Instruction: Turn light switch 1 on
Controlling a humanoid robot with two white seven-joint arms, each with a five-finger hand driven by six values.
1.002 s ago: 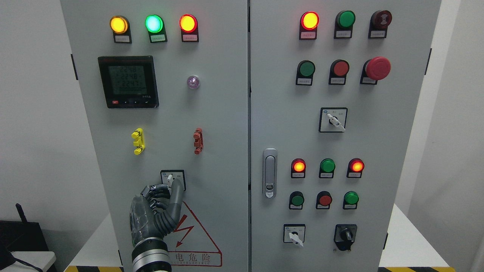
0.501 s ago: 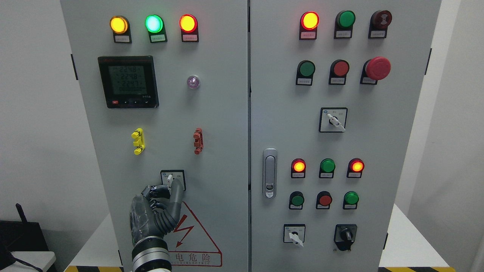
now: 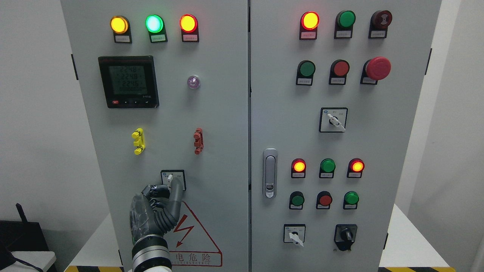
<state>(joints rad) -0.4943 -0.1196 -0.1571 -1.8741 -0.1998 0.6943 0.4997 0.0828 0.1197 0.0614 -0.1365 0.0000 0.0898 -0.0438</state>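
A small rotary switch with a white knob sits in a black-framed plate low on the cabinet's left door. My left hand reaches up from the bottom edge and covers the lower half of the switch. Its thumb lies along the right side of the knob, while the other fingers curl in from the left, pinching the knob's lower end. The knob's white tip shows just above the fingers, pointing roughly straight up. My right arm is out of view.
Above the hand are a yellow clip, a red clip and a digital meter. A red warning triangle lies right of the wrist. The right door carries lamps, push buttons, a latch handle and more selector switches.
The left hand has moved a few pixels higher on the switch. The knob's angle and all the lamps look the same.
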